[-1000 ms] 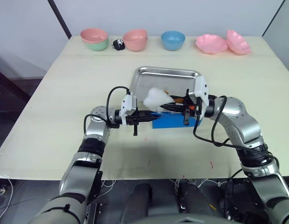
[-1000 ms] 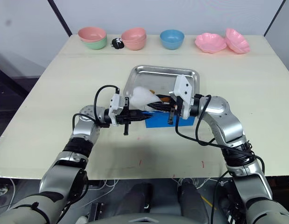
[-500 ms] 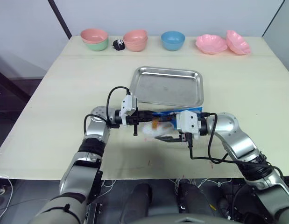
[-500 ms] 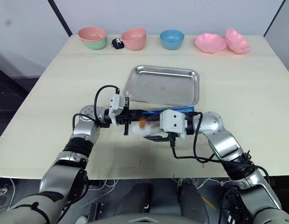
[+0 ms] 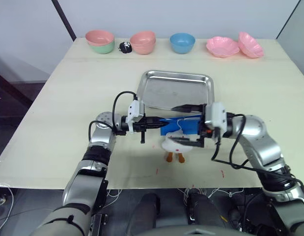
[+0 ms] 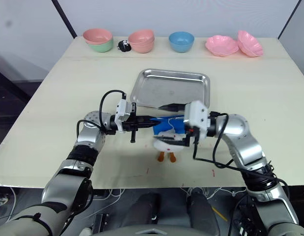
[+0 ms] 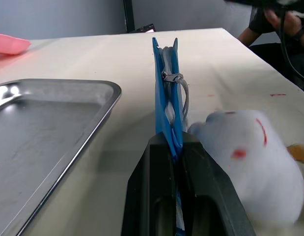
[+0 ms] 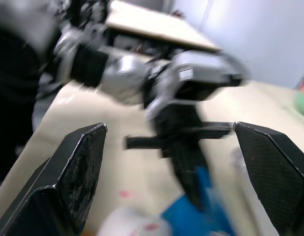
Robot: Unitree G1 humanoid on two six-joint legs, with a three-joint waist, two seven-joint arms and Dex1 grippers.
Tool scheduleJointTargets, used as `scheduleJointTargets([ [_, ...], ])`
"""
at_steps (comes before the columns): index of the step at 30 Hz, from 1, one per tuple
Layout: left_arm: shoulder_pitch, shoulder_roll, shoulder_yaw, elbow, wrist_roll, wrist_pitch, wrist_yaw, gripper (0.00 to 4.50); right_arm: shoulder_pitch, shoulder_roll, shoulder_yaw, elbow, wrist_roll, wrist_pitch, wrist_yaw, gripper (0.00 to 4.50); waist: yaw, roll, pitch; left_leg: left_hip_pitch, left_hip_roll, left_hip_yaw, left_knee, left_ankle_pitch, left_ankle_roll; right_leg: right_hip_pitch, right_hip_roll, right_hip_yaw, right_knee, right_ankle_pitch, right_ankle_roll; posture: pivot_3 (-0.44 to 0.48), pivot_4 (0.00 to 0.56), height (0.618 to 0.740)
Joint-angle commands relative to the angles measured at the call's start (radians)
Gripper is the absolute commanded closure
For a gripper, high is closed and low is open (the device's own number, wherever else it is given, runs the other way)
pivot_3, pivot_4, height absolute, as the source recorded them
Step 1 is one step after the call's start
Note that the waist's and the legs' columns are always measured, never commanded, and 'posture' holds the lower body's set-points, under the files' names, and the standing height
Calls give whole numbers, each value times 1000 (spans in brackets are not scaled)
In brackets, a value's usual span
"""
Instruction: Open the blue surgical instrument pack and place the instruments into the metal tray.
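Left claw (image 5: 151,123) clamped on flat bright-blue pack (image 5: 183,126), long axis left-right, just near of shiny steel tray (image 5: 176,90); right claw (image 5: 185,124) spread apart over pack; bare beige surface (image 5: 68,93) left.

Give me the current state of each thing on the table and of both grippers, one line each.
Blue surgical instrument pack: held on edge, clamped at one end, a metal zip slider showing at the top.
Left gripper: jaws shut on the pack.
Right gripper: jaws wide open, holding nothing.
Metal tray: flat on the table, empty.
White toy duck: lying on the table beside the pack.
Bowls: upright along the far edge.
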Motion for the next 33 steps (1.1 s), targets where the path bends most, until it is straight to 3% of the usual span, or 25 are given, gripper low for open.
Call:
scheduleJointTargets([
  [1, 30, -2, -30, 1, 40, 3, 3, 4500, -8, -42, -95, 15, 79, 21, 37, 169, -1, 0, 0, 0, 0, 0, 0, 0, 0, 0, 0, 0, 0, 0, 0, 0, 150, 740],
  [11, 37, -3, -32, -16, 40, 5, 9, 4500, -29, -136, -118, 289, 56, 31, 151, 169, -2, 0, 0, 0, 0, 0, 0, 0, 0, 0, 0, -1, 0, 0, 0, 0, 150, 740],
  [22, 33, -5, -34, -13, 42, 0, 14, 4500, -90, -93, -104, 519, -25, -90, 215, 169, -1, 0, 0, 0, 0, 0, 0, 0, 0, 0, 0, -1, 0, 0, 0, 0, 150, 740],
  [25, 32, -3, -32, -13, 41, 0, 14, 4500, -91, -88, -96, 541, -46, -124, 233, 1020, -1, 0, 0, 0, 0, 0, 0, 0, 0, 0, 0, -1, 0, 0, 0, 0, 150, 740],
  [27, 32, -2, -32, -13, 41, -1, 13, 4500, -91, -78, -97, 546, -50, -137, 238, 1886, -1, 0, 0, 0, -1, 0, 0, 0, 0, 0, 0, -1, 0, 0, 0, 0, 150, 740],
  [28, 32, -1, -32, -13, 41, -1, 12, 4500, -91, -72, -100, 547, -49, -138, 237, 2052, -1, 0, 0, 0, -1, 0, 0, 0, 0, 0, 0, -1, 0, 0, 0, 0, 150, 740],
  [30, 30, -1, -32, -12, 40, -1, 11, 4500, -93, -68, -100, 547, -55, -144, 239, 3159, -1, 0, 0, 0, 0, 0, 0, 0, 0, 0, 0, -1, 0, 0, 0, 0, 150, 740],
  [33, 27, -3, -32, -11, 40, 0, 10, 4500, -91, -69, -95, 552, -72, -162, 245, 4290, -1, 0, 0, 0, -1, 0, 0, 0, 0, 0, 0, -1, 0, 0, 0, 0, 150, 740],
])
